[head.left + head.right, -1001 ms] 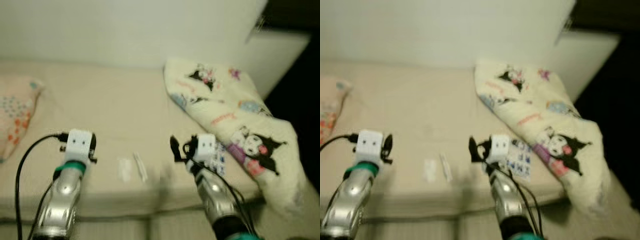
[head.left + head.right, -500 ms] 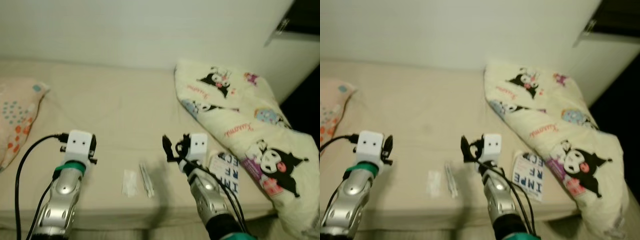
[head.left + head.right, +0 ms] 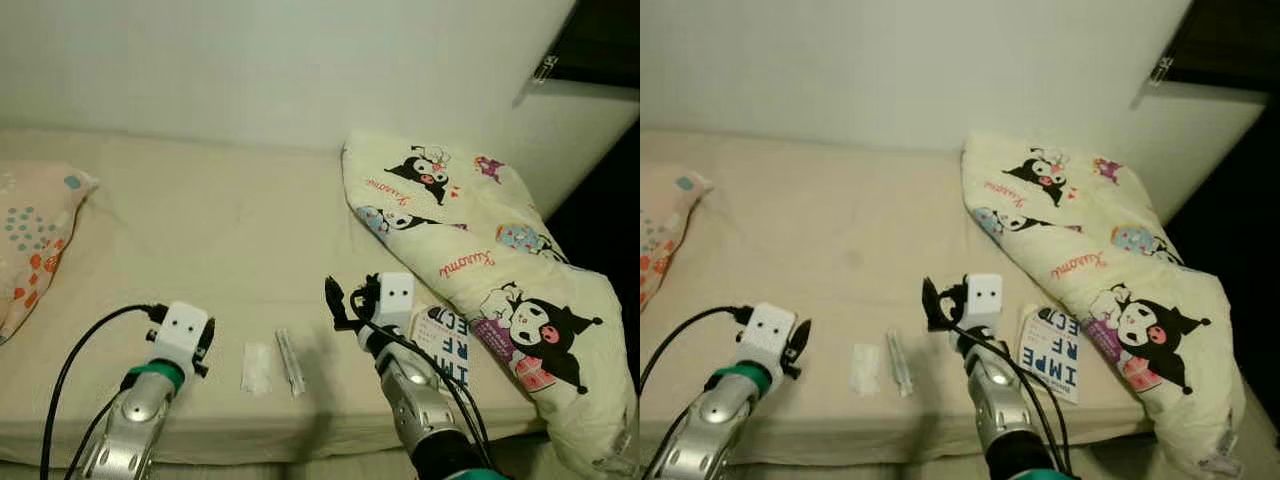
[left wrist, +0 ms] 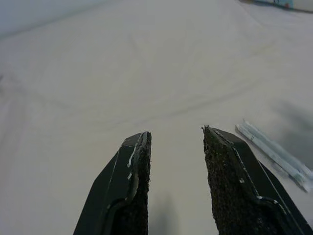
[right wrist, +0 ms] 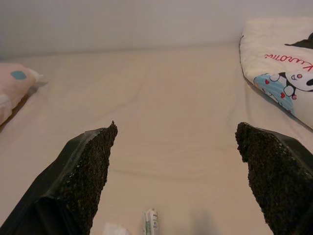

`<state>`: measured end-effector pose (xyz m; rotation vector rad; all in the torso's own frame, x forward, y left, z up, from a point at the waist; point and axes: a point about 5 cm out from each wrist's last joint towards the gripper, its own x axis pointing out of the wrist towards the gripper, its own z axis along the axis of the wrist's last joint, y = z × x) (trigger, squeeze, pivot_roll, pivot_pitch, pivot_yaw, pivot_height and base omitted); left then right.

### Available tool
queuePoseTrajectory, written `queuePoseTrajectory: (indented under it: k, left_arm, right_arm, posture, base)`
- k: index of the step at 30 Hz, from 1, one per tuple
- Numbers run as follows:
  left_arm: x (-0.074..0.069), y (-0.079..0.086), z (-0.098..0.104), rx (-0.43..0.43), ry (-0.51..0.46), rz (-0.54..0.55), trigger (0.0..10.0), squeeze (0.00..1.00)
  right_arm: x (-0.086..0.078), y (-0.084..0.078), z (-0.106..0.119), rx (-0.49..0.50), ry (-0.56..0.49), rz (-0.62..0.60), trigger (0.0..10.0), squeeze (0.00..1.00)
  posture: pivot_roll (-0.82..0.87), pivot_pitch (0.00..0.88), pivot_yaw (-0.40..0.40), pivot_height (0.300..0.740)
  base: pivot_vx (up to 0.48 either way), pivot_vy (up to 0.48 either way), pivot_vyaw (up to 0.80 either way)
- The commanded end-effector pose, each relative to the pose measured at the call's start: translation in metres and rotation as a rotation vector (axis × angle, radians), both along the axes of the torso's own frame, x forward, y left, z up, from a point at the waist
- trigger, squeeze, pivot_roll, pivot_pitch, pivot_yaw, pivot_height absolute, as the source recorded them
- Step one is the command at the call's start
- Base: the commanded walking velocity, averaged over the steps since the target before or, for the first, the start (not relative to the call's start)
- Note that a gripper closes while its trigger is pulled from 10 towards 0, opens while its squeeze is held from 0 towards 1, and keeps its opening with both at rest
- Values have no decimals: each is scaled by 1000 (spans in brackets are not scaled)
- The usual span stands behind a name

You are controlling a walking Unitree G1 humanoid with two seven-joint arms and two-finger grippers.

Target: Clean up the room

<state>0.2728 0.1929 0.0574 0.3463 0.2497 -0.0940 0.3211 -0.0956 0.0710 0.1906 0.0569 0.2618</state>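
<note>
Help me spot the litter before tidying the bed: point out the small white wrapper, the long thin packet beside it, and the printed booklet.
small white wrapper (image 3: 256, 367), left eye view, its middle.
long thin packet (image 3: 290, 362), left eye view, mid-length.
printed booklet (image 3: 1052, 358), right eye view, the lettered cover.

Pretty clearly someone's bedroom at home: a bed (image 3: 230, 230) with a beige sheet against a plain wall, a dotted pillow (image 3: 35, 240), and a cartoon-print blanket (image 3: 480, 250) bunched up.
</note>
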Motion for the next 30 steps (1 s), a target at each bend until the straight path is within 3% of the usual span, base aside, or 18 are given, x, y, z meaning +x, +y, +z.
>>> queuePoseTrajectory:
  k: [1,14,21,22,23,24,25,30]
  left_arm:
    - [-5,-5,-7,-11,26,-20,10000,0]
    - [-9,-20,-16,-49,63,-109,10000,0]
    - [2,-17,-11,-51,31,-102,10000,0]
    - [8,-16,-9,-40,24,-116,10000,396]
    - [13,-16,-6,-33,19,-129,10000,573]
    - [13,-16,-6,-33,19,-129,10000,573]
    - [18,-16,-4,-38,17,-141,10000,1000]
    - [34,-17,2,-43,20,-183,10000,1000]
  right_arm:
    - [-5,-3,-10,-19,37,0,10000,0]
    - [-5,-5,-10,-29,41,5,10000,0]
    - [-5,-7,-11,-38,42,1,10000,0]
    - [-5,-8,-10,-39,40,0,10000,0]
    - [-5,-9,-9,-39,34,0,10000,0]
    - [-5,-9,-9,-39,34,0,10000,0]
    - [-5,-10,-8,-40,29,0,10000,0]
    - [-5,-13,-3,-57,7,11,10000,0]
  posture:
    - [171,22,-42,660]
    - [167,33,-54,605]
    - [162,49,-70,585]
    - [157,64,-79,585]
    - [152,71,-84,585]
    - [152,71,-84,585]
    - [140,84,-95,585]
    - [107,109,-101,585]
  base:
    - [0,0,0]
    - [0,0,0]
    - [0,0,0]
    - [0,0,0]
    - [0,0,0]
    - [0,0,0]
    - [0,0,0]
    - [0,0,0]
